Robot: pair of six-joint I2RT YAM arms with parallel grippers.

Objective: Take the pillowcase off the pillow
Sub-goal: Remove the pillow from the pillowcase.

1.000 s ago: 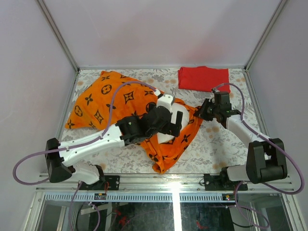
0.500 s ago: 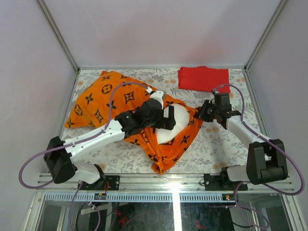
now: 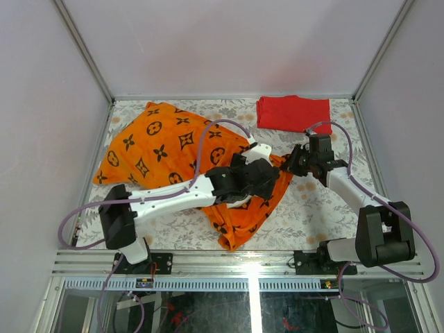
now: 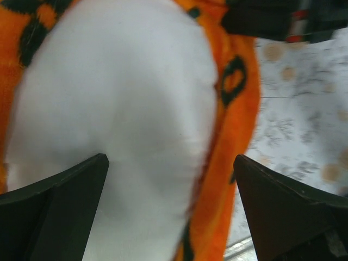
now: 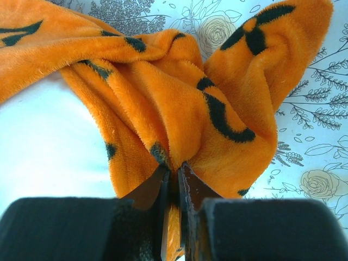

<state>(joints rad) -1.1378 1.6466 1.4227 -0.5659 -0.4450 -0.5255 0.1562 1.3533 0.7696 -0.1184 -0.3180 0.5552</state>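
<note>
Left gripper (image 4: 169, 160) now astride pillow (image 4: 119, 81) edge

The pillowcase (image 3: 156, 146), bright orange plush printed with black flower, star and circle motifs, lies crumpled from the upper left to the centre of the top view. Its open end is bunched at centre right. The plain white pillow (image 4: 119, 109) bulges out of that opening, with orange fabric along its sides.

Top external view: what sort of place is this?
Probably a robot test cell: plain walls, aluminium corner posts, left arm and right arm bolted to a rail beside the floral table covering.
</note>
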